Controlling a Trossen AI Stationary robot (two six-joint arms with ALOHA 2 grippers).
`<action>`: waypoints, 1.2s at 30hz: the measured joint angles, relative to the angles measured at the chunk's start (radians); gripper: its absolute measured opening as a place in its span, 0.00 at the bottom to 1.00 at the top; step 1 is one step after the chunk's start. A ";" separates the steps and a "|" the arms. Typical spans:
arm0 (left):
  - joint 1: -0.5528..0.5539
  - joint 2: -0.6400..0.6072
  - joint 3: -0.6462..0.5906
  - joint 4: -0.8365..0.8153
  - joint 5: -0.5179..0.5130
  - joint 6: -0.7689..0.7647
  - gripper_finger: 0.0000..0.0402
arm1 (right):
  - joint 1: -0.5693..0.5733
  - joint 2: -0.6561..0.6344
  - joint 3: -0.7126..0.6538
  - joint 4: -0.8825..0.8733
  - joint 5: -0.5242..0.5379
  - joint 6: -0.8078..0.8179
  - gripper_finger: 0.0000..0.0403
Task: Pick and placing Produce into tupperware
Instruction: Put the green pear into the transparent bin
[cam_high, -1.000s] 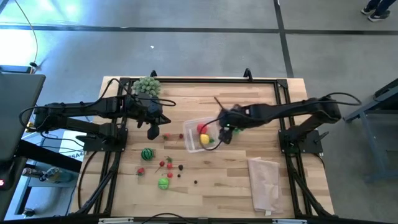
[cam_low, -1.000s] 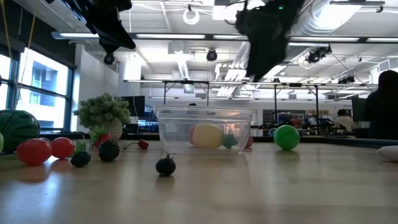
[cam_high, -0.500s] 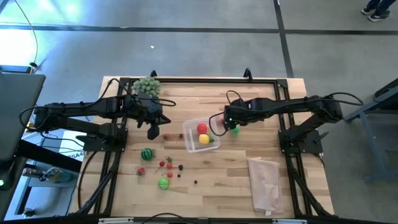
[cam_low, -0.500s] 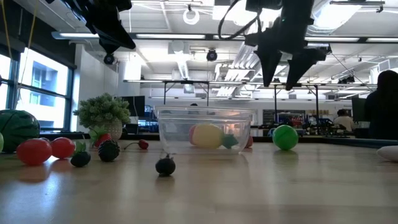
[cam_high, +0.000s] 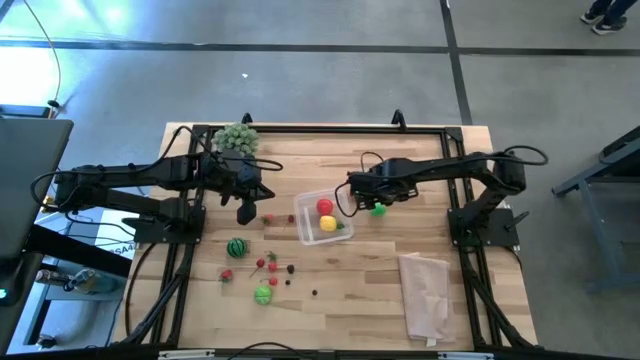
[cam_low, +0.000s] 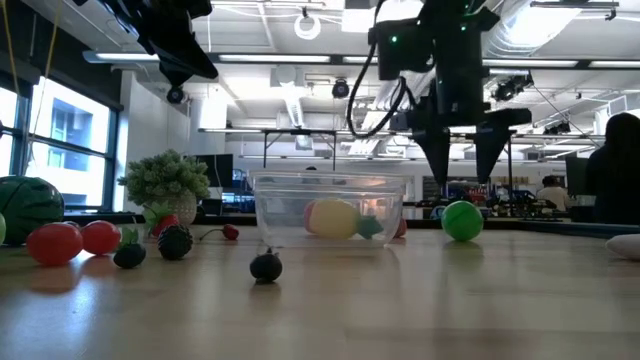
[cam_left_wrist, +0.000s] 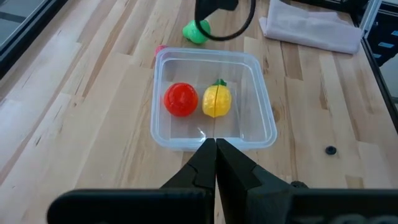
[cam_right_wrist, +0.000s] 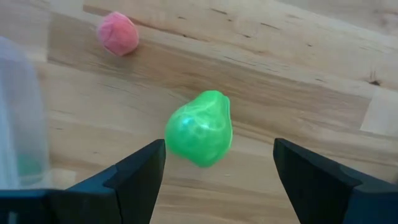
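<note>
We are finding the right gripper (cam_low: 461, 180) hovering jaws wide over the green fruit (cam_right_wrist: 199, 128), beside the tupperware (cam_high: 308, 228) mid-worktop, positioned for pickup. The left gripper (cam_left_wrist: 216, 149) is waiting, jaws closed, empty.

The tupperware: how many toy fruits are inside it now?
2 clearly. Inside the tupperware lie a red fruit and, beside it, a yellow fruit. The low view also shows a small green piece, the yellow fruit's leafy top.
</note>
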 joint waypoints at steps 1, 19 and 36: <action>0.000 0.000 0.000 0.000 0.000 0.000 0.00 | 0.000 0.008 0.000 -0.001 0.000 0.000 0.72; 0.000 0.000 0.000 0.000 0.000 0.000 0.00 | 0.001 0.088 -0.001 0.067 0.010 0.033 0.72; 0.000 0.000 0.000 0.000 0.000 0.000 0.00 | 0.008 0.091 -0.174 0.293 -0.036 0.077 0.72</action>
